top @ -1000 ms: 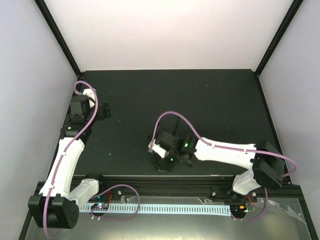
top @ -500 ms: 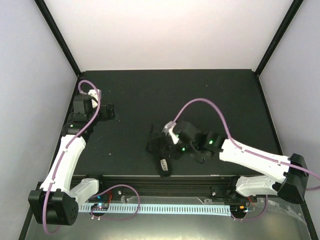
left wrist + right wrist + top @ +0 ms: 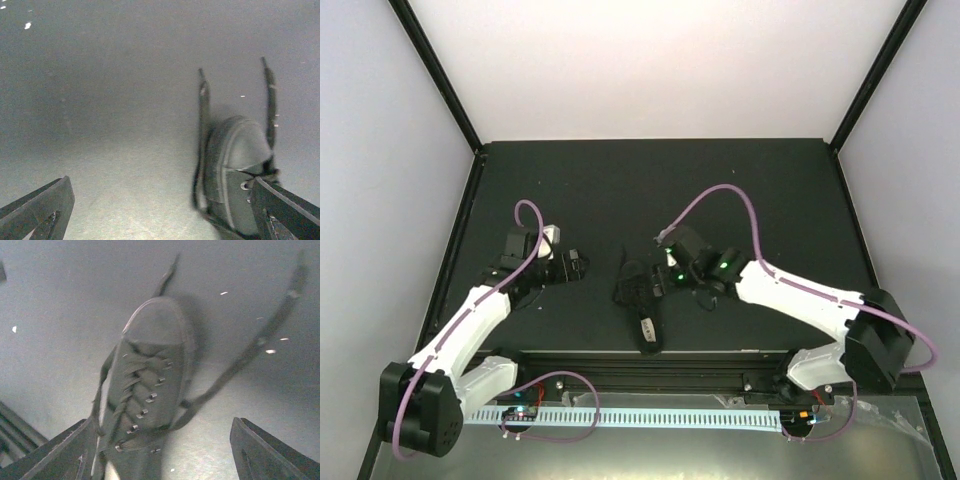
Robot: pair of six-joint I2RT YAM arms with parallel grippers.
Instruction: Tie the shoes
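Item: one black shoe, laid on the dark table near the middle of its front edge, between the two arms. A pale patch is seen at the end nearer the arm bases. The thin black laces are found untied and spread loose on the table to either side of the toe. Left gripper: jaws set wide apart, nothing held, placed to the left of the shoe and apart from it. Right gripper: jaws apart, nothing clamped, the laced upper framed between its fingers, the toe pointed away from it.
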